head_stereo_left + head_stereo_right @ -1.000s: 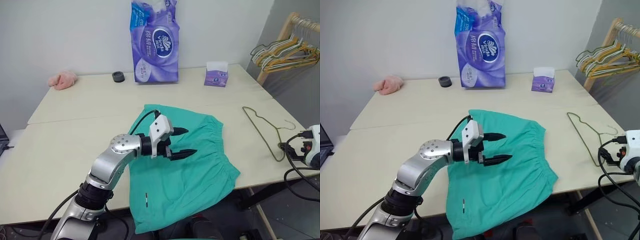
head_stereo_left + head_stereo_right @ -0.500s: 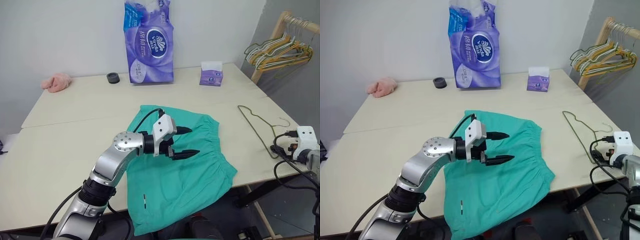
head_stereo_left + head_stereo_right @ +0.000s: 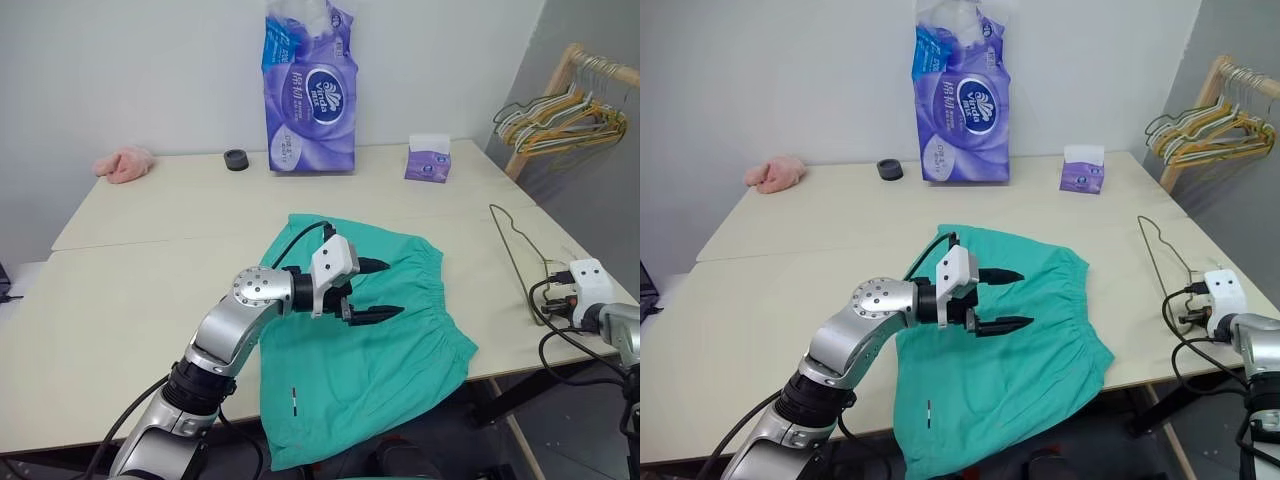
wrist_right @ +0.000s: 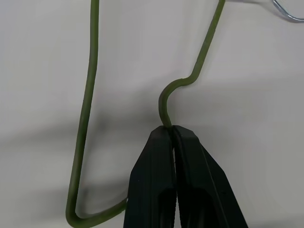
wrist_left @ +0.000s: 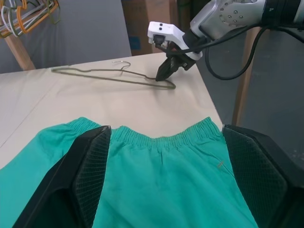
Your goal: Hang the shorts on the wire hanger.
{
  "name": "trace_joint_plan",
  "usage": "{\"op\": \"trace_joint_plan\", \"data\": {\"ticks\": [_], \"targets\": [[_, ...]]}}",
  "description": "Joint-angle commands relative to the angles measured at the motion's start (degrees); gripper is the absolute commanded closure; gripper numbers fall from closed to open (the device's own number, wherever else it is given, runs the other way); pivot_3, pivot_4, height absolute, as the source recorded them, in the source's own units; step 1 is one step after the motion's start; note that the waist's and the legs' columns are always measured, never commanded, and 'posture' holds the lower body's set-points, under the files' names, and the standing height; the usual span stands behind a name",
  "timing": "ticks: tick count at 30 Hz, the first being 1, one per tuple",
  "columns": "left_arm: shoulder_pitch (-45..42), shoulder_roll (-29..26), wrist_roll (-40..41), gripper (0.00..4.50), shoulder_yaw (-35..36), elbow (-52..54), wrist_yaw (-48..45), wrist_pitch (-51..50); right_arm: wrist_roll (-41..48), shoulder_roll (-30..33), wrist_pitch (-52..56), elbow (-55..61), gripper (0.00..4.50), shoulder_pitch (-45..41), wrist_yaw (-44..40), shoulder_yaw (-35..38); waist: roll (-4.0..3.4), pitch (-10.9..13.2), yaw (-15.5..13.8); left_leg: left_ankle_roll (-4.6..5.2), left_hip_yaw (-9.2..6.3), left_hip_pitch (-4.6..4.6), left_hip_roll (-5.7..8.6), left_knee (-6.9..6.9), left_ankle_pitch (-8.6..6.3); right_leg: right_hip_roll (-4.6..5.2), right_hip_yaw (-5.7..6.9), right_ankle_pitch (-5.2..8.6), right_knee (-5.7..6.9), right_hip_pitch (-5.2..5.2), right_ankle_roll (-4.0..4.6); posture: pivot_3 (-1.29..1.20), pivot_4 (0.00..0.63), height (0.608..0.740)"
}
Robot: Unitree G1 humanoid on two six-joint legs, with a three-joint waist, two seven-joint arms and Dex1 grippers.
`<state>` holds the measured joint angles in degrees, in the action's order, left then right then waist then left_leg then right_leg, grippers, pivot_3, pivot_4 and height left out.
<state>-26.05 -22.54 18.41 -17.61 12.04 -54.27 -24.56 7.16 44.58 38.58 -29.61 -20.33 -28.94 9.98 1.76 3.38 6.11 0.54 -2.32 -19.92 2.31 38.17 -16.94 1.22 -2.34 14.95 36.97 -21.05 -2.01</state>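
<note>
Olive wire hanger (image 4: 88, 114) pinched in right claw (image 4: 173, 135), teal shorts (image 3: 370, 340) flat

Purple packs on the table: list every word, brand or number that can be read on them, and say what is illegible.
Tall purple tissue pack: an oval logo with white lettering that reads "Vinda".
Columns of white characters beside the logo: too small to read.
Small purple tissue box: no print legible.

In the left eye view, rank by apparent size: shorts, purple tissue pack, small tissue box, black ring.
1. shorts
2. purple tissue pack, though it sits farther back
3. small tissue box
4. black ring
</note>
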Motion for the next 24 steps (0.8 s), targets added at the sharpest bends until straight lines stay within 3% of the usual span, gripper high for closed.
{"op": "trace_joint_plan", "data": {"ticks": [1, 3, 6, 11, 14, 19, 24], "targets": [[-0.55, 0.24, -0.27, 0.53, 0.76, 0.59, 0.56, 1.23, -1.42, -0.27, -0.32, -1.06, 4.47, 1.35, 2.74, 0.63, -0.01, -0.01, -0.02, 0.01, 0.01, -0.01, 0.01, 0.01, -0.01, 0.03, -0.01, -0.01, 0.00, 0.00, -0.01, -0.21, 0.042, 0.740], [-0.85, 0.01, 0.90, 0.53, 1.25, 0.17, -0.03, -0.50, -1.55, 0.33, -1.68, 3.11, 4.47, 2.12, 3.05, 0.88, -0.05, -0.02, -0.09, 0.02, 0.02, -0.01, 0.02, 0.01, -0.01, 0.04, -0.02, -0.01, 0.00, -0.01, -0.02, -0.21, 0.038, 0.740], [-1.57, -0.23, 1.46, 0.01, 3.03, -1.17, 0.76, -2.11, -2.74, 2.08, -4.43, 11.06, 4.50, 5.00, 2.15, -0.08, -0.40, -0.04, 0.00, 0.02, 0.05, -0.10, 0.02, -0.02, -0.01, 0.04, -0.04, -0.01, 0.03, -0.15, -0.02, -0.21, 0.037, 0.740], [-4.43, -1.16, -0.16, 0.01, 6.86, -7.59, 3.40, -1.04, -5.23, 4.72, -6.75, 29.33, 4.50, 11.71, -0.52, -2.62, -1.13, 0.04, 0.49, 0.02, 0.10, -0.31, 0.01, -0.03, -0.01, 0.01, -0.09, 0.02, 0.12, -0.40, -0.07, -0.21, 0.039, 0.740], [-8.58, -1.55, 0.12, 0.01, 10.59, -14.29, 5.04, -0.78, -8.79, 6.38, -10.11, 36.93, 4.50, 13.71, -0.71, -5.10, -1.19, 0.06, 0.83, 0.02, 0.12, -0.30, -0.01, -0.04, -0.01, -0.05, -0.12, 0.16, 0.14, -0.43, -0.33, -0.22, 0.037, 0.740], [-15.69, -2.70, 2.60, 0.01, 16.50, -25.15, 4.81, -3.43, -16.53, 9.65, -20.35, 42.65, 4.50, 14.44, -1.03, -10.11, -1.18, 0.07, 0.63, 0.00, 0.10, -0.43, 0.00, -0.02, -0.03, -0.03, -0.09, 0.15, 0.10, -0.55, -0.32, -0.22, 0.038, 0.740], [-17.43, -8.50, 3.91, 0.01, 15.04, -31.09, -6.70, -8.30, -25.42, 14.28, -36.14, 42.66, 4.50, 14.78, 0.18, -13.93, -1.20, 0.08, 1.03, -0.02, 0.11, -0.80, 0.01, 0.00, -0.02, -0.03, -0.10, 0.01, 0.21, -0.99, -0.11, -0.23, 0.038, 0.740]]}}
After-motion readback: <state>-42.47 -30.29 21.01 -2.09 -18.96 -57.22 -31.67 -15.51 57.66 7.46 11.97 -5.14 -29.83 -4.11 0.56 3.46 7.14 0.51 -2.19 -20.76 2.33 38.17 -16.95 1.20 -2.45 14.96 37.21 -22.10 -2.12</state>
